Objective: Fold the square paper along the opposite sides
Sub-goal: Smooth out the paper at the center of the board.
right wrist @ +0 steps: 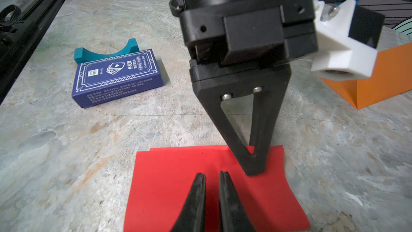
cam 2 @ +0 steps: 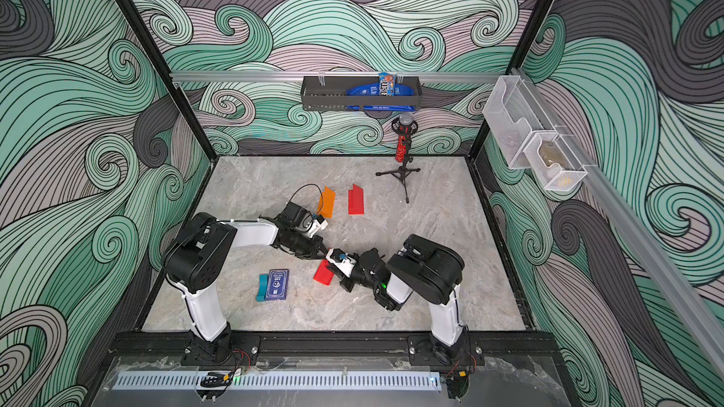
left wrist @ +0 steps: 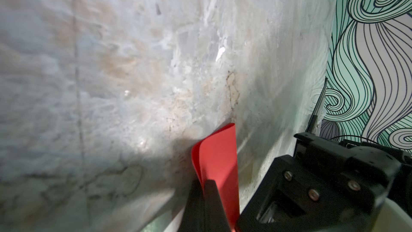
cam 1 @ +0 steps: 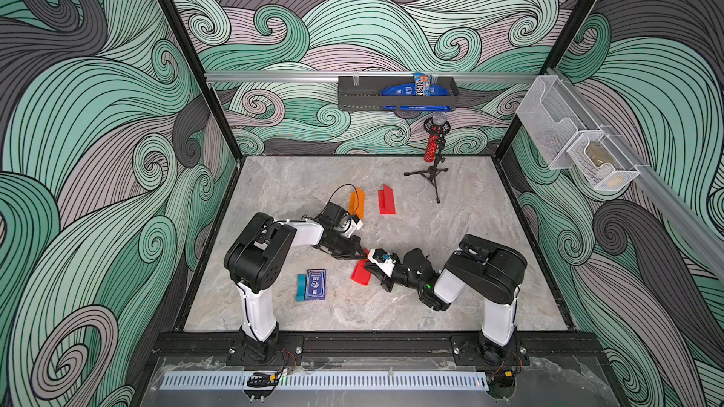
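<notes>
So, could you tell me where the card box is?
In both top views the card box lies near left on the table, beside a teal block, left of the red paper.

The red square paper sheet lies doubled over on the counter. Its layers are nearly edge-aligned. Its fold is rounded, not flat.

Bright, even light; wrist views soft, shadowed, warped at edges.
</notes>
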`<state>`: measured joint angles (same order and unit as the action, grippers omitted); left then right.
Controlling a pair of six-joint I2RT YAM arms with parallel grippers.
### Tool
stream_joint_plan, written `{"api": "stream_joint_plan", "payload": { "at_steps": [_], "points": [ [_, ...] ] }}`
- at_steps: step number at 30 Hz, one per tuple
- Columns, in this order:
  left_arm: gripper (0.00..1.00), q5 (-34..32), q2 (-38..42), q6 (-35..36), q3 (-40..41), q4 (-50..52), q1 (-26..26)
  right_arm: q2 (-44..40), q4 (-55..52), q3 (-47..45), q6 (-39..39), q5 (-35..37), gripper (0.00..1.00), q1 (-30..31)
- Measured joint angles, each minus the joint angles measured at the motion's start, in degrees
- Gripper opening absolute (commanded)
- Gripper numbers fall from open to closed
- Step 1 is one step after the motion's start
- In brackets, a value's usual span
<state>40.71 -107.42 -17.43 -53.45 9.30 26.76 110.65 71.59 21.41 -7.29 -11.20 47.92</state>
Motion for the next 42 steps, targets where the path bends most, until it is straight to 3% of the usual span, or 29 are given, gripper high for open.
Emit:
{"api": "stream_joint_plan", "payload": {
  "at_steps": [9,15,19,23,27,42],
  "points": [
    [0.00,-0.3,0.0,0.0,-0.1,0.2,-0.1,1.5,-4.6,3.3,-0.1,-0.2,0.13,0.0],
    [0.15,-0.9,0.0,0.1,-0.6,0.7,-0.2,2.4,-6.3,4.8,-0.1,-0.3,0.13,0.0],
    [0.19,-1.2,0.0,0.1,-1.3,1.1,-0.2,2.6,-6.8,5.2,-0.1,-0.7,0.13,0.0],
    [0.14,-1.8,0.0,0.2,-1.6,1.6,-0.1,2.6,-7.2,5.5,-0.1,-0.9,0.13,0.0],
    [0.00,-3.1,0.0,0.4,-1.6,1.9,-0.2,2.6,-7.5,5.7,-0.1,-1.0,0.13,0.0],
    [0.00,-4.3,0.0,0.4,-2.1,2.7,-0.2,-2.9,-9.7,4.8,-0.3,-2.3,0.13,-0.6]
  ]
}}
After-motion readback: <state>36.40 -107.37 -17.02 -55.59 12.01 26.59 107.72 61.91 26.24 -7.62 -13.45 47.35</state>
